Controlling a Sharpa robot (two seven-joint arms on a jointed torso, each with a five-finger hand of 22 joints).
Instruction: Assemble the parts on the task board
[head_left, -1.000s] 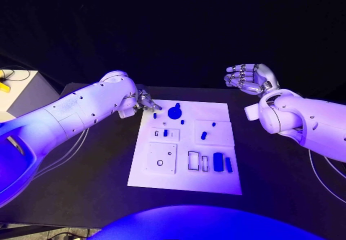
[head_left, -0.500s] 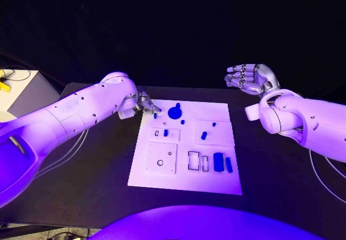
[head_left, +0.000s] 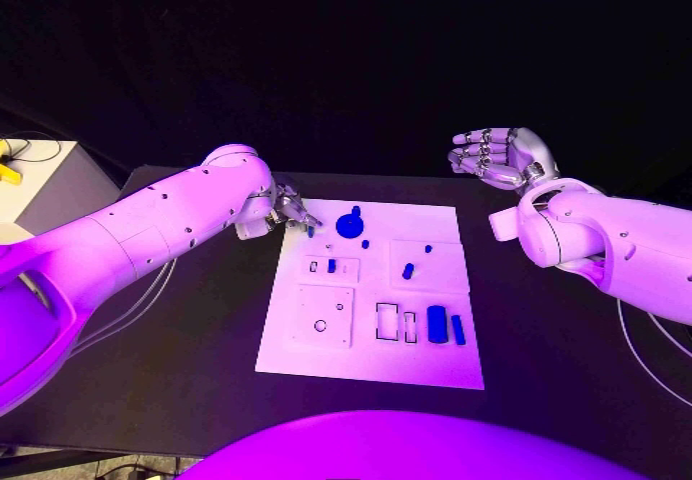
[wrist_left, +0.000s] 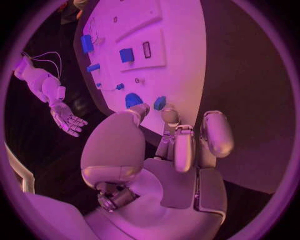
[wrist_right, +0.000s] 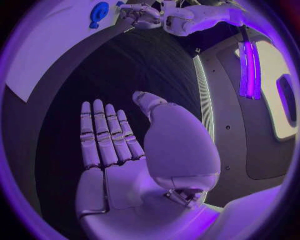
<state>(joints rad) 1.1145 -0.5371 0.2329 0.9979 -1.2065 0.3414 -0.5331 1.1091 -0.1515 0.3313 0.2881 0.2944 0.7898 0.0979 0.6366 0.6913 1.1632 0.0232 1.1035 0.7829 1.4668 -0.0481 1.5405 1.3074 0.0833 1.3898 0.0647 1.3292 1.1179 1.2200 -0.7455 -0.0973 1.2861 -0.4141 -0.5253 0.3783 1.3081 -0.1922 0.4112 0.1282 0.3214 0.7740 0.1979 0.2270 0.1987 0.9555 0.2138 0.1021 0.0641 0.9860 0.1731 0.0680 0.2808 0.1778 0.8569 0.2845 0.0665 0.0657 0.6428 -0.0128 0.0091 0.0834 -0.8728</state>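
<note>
Fingers (head_left: 299, 213) at small blue part (head_left: 309, 230).

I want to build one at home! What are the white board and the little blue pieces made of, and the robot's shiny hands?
The task board looks like matte white plastic: flat, even, no glare. The blue parts, like the big round one, seem to be smooth moulded plastic, though that's a guess. The right hand looks like silvery metal or metal-coated plastic, since its fingers catch the light.
</note>
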